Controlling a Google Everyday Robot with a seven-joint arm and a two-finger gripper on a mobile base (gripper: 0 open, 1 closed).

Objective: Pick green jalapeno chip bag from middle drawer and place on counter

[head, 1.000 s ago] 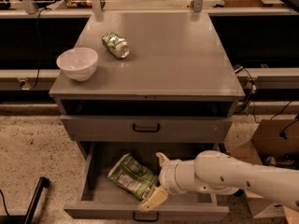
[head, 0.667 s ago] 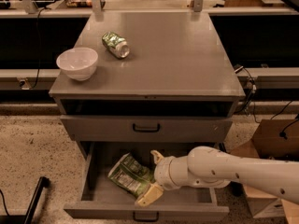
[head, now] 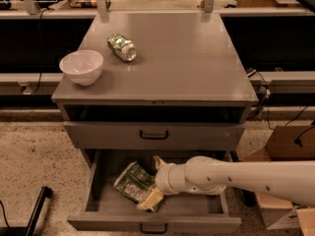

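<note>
The green jalapeno chip bag (head: 132, 182) lies crinkled on the floor of the pulled-out middle drawer (head: 152, 224), left of centre. My gripper (head: 154, 181) reaches into the drawer from the right on a white arm. It is open, with one finger (head: 158, 162) at the bag's far right corner and the other finger (head: 150, 199) at its near right corner. The fingers straddle the bag's right edge, which they partly hide. The counter (head: 187, 58) is the grey cabinet top above.
A white bowl (head: 81, 67) and a green-and-silver can (head: 121, 47) on its side sit on the counter's left part. A shallower closed drawer (head: 153, 134) is above the open one. A cardboard box (head: 283, 149) stands at the right, and a black bar (head: 37, 211) lies on the floor at the left.
My gripper has moved left inside the drawer, from beside the bag to straddling its right edge. The bag, bowl and can have not moved.
</note>
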